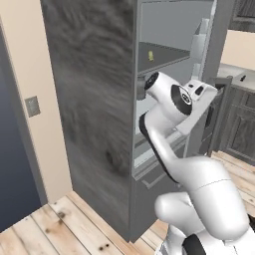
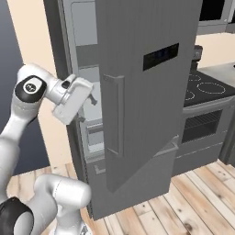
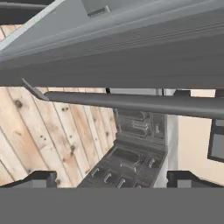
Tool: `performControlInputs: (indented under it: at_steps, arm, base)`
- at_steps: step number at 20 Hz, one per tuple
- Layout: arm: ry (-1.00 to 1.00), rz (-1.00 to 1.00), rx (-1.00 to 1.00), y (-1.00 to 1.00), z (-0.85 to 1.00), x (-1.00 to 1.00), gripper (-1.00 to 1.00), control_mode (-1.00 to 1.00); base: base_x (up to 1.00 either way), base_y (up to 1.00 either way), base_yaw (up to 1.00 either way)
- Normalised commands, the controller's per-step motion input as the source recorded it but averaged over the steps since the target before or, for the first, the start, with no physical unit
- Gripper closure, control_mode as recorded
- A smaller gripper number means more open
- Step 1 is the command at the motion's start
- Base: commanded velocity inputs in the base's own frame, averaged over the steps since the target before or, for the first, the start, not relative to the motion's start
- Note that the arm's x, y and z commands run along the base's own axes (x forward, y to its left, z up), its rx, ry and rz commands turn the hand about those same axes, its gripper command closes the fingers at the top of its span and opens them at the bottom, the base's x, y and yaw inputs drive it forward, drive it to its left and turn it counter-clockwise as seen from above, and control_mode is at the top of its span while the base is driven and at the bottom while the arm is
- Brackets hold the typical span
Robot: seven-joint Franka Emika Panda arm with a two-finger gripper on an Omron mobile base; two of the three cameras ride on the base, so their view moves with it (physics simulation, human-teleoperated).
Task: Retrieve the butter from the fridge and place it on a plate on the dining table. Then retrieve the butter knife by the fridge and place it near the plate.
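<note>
The grey fridge (image 1: 94,99) stands with its door (image 2: 147,92) swung open. On an upper inner shelf lies the butter (image 1: 151,56), a small pale-yellow stick. My gripper (image 2: 93,99) is open at the inner edge of the door, below the butter's shelf. In the hand view its fingertips (image 3: 41,178) stand wide apart with nothing between them, and the door's long bar handle (image 3: 131,103) crosses the picture beyond them, untouched. The plate, the dining table and the butter knife are out of view.
A black stove (image 2: 202,92) with an oven stands right of the fridge. Dark wooden cabinets (image 1: 241,124) lie beyond the open door. A beige wall with a switch (image 1: 33,106) flanks the fridge's left. The floor is wooden planks (image 1: 60,224).
</note>
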Motion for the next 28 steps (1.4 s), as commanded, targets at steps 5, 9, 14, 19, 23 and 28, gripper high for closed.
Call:
performControlInputs:
  at_steps: [5,9,14,19,23,28]
  arm:
    - [0.05,-0.06,-0.31,0.85,0.34,-0.02,-1.0,-1.0]
    - [0.09,0.0,-0.14,0.23,0.02,0.13,-1.0,-1.0]
    - [0.01,0.05,0.0,-0.21,0.0,0.18,-1.0,-1.0]
    - [0.0,0.14,0.01,-0.25,-0.02,0.11,-1.0,-1.0]
    - [0.0,0.12,0.0,0.0,-0.05,0.56,-1.0,-1.0]
    - [0.05,0.08,0.0,0.0,-0.07,0.83,-1.0,-1.0]
  base:
    - [0.0,0.0,0.0]
    - [0.0,0.0,0.0]
    - [0.0,0.0,0.0]
    - [0.0,0.0,0.0]
    - [0.0,0.0,0.0]
    - [0.0,0.0,0.0]
